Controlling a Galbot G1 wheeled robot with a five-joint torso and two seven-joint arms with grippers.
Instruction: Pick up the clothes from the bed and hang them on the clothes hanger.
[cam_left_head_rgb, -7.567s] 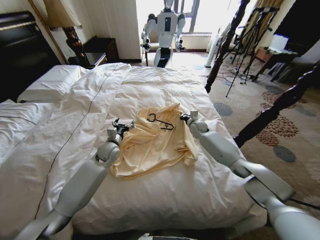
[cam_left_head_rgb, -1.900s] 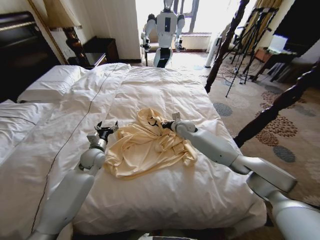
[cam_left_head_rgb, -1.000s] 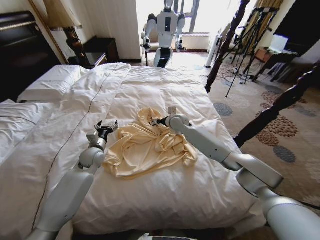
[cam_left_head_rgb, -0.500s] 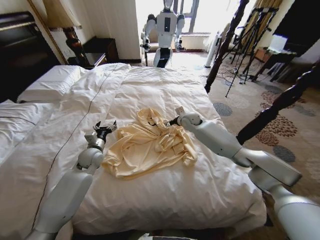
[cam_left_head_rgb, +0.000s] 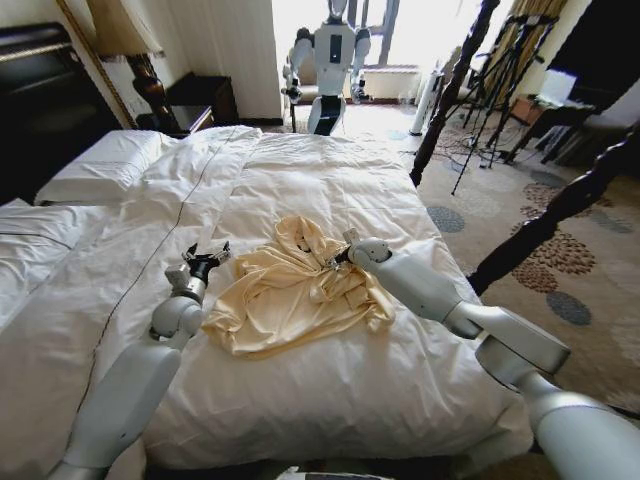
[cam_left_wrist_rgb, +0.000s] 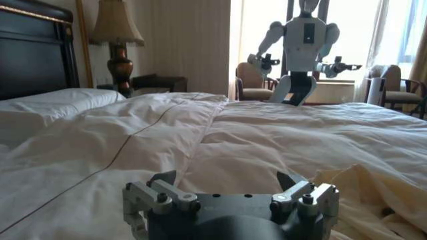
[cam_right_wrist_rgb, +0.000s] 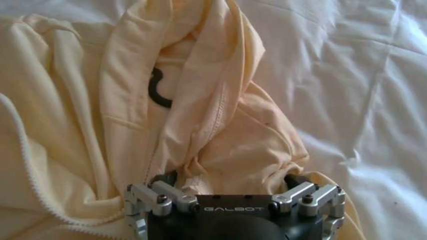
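Observation:
The pale yellow clothes (cam_left_head_rgb: 290, 292) lie crumpled in the middle of the bed's white duvet (cam_left_head_rgb: 330, 180). A fold of them stands up at the far side. My right gripper (cam_left_head_rgb: 336, 262) is pressed into the right part of the fabric, open, with a bunch of cloth (cam_right_wrist_rgb: 227, 155) between its fingers. Of the black clothes hanger, a curved piece of hook (cam_right_wrist_rgb: 157, 93) peeks out under a fold just beyond that gripper; the rest is covered. My left gripper (cam_left_head_rgb: 206, 254) stands open over bare duvet just left of the shirt's edge (cam_left_wrist_rgb: 373, 195), holding nothing (cam_left_wrist_rgb: 227, 181).
White pillows (cam_left_head_rgb: 100, 165) lie at the far left by the dark headboard. A dark wooden bedpost (cam_left_head_rgb: 450, 90) rises at the far right corner, another (cam_left_head_rgb: 570, 200) nearer right. Another robot (cam_left_head_rgb: 330, 55) stands beyond the bed's far side. Black tripods (cam_left_head_rgb: 500, 80) stand on the carpet at right.
The shirt has been bunched over the hanger, which lay on top earlier. My right gripper reached to the raised fold, then came back and sank into the fabric. The left arm drew left off the shirt.

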